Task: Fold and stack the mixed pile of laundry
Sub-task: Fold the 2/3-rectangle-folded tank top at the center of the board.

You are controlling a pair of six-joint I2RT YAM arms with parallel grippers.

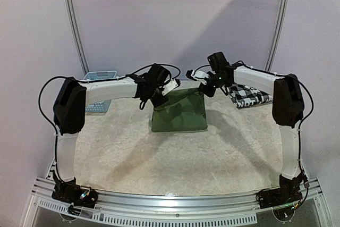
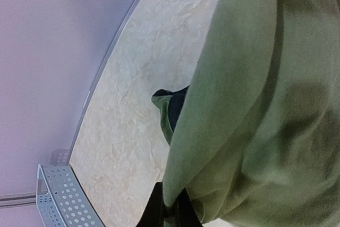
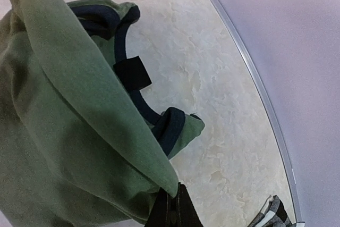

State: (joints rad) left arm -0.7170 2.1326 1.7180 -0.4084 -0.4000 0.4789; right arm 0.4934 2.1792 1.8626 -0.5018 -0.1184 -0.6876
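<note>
Both hands are clamped on the olive-green shirt: the left gripper pinches its upper left corner, the right gripper its upper right, near the middle of the bench's far edge. The checked shirt lies by the far right corner, the blue basket far left

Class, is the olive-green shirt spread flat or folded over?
Folded over, not spread: the olive-green shirt shows as a compact rectangle, its far edge pinched in left jaws and right jaws, layers doubled in both wrist views.
</note>
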